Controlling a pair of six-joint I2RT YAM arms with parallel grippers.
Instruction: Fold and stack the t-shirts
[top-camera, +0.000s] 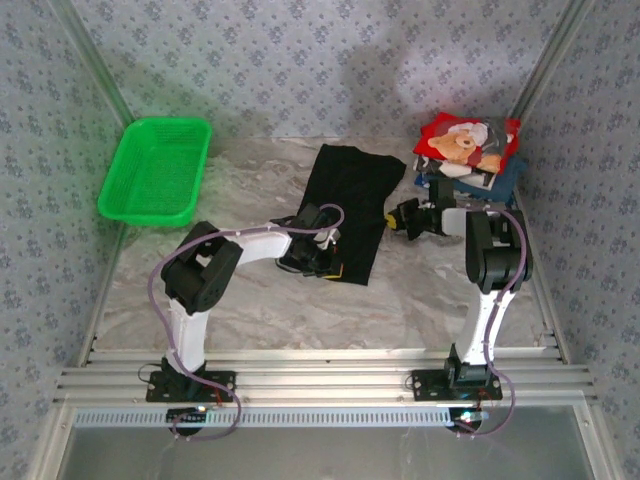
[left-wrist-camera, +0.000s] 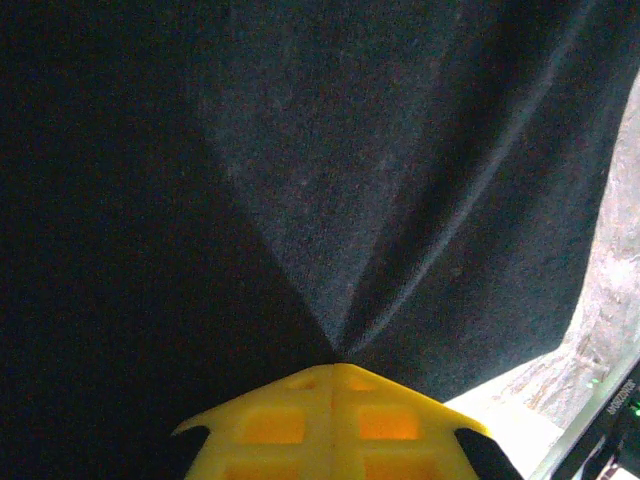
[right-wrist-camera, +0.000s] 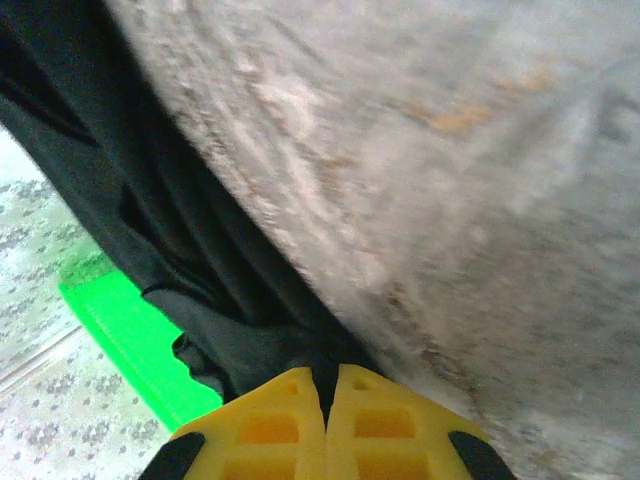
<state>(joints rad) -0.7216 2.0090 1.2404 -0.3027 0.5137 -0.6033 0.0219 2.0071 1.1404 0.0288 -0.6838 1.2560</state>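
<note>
Yellow left pincer (left-wrist-camera: 333, 368) and right pincer (right-wrist-camera: 330, 372) each clamp the black t-shirt (top-camera: 350, 190), elbows bent low over the table (top-camera: 300, 310).

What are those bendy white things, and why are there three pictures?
They are two robot arms mounted on the metal frame along the front edge of a marbled grey table. One picture looks down from above; the other two come from little cameras on the wrists. On the table lie a plain black cloth t-shirt, a green plastic mesh basket, and a stack of folded t-shirts with a red teddy-bear one on top. The left gripper and the right gripper, both yellow, are pinched shut on the black shirt.
</note>
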